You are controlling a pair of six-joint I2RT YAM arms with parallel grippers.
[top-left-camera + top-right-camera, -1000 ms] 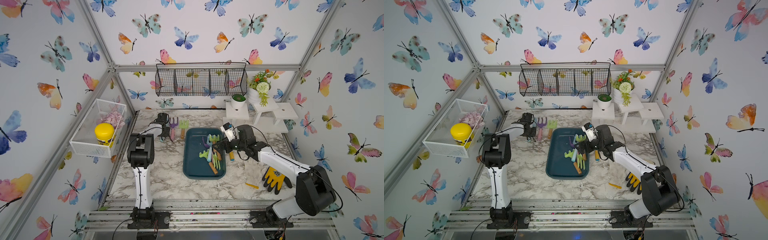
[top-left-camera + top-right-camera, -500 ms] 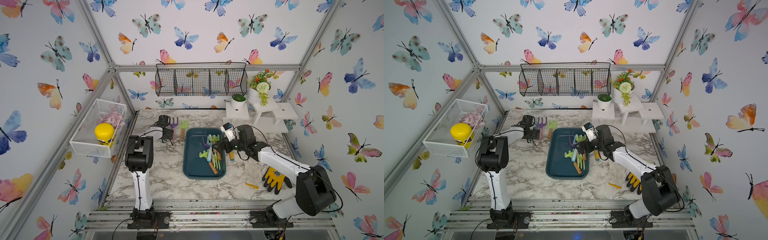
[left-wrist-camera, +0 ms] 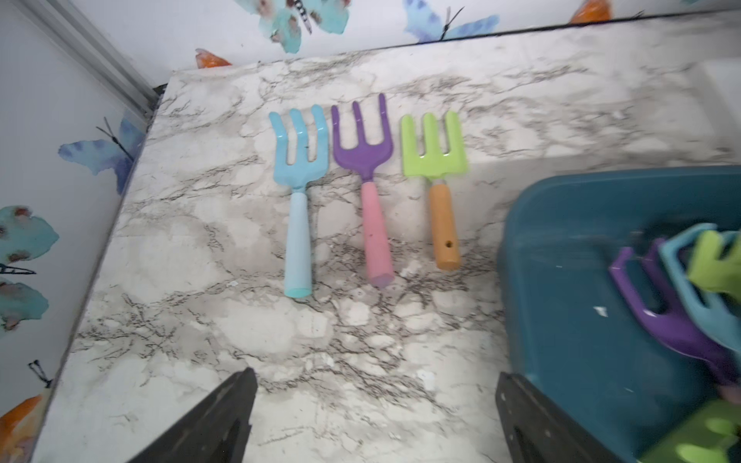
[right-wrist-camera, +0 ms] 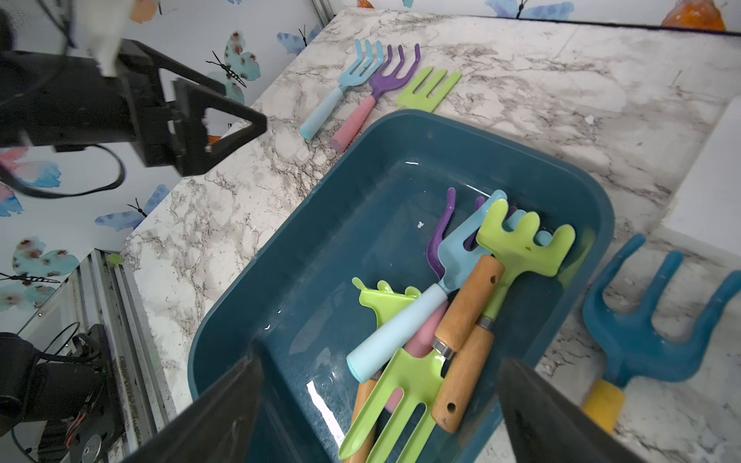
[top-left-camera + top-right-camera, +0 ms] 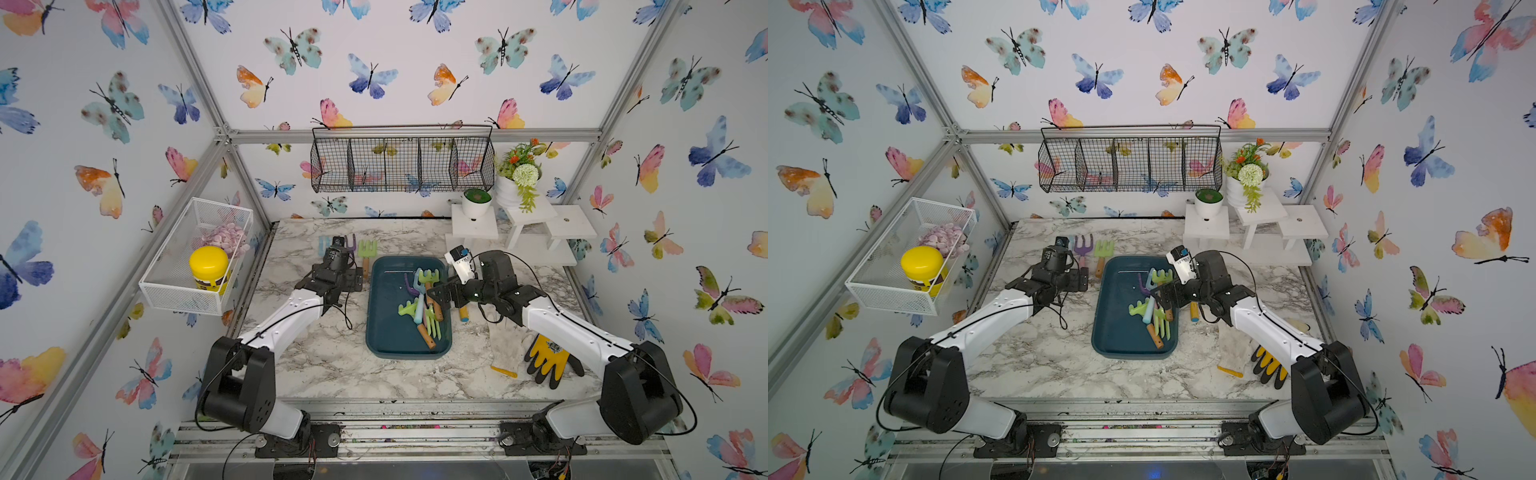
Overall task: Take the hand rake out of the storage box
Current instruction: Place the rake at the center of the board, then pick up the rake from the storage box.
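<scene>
The marble table (image 5: 332,365) carries the teal box (image 5: 386,328) at its centre. With the back wall at 12 o'clock, the right gripper (image 4: 381,362) hovers over the 3 o'clock edge of the box, jaws spread wide, holding nothing. The left gripper (image 3: 373,385) is above the table at 10 o'clock of the box, also wide open and empty. A pile (image 5: 419,307) of tools lies inside the box on its 3 o'clock side; the green rake (image 4: 523,244) is in it, head toward 12 o'clock. Three forks (image 3: 363,156) lie side by side on the table at 11 o'clock of the box. A dark blue rake (image 4: 641,344) lies just beside the box at 3 o'clock.
</scene>
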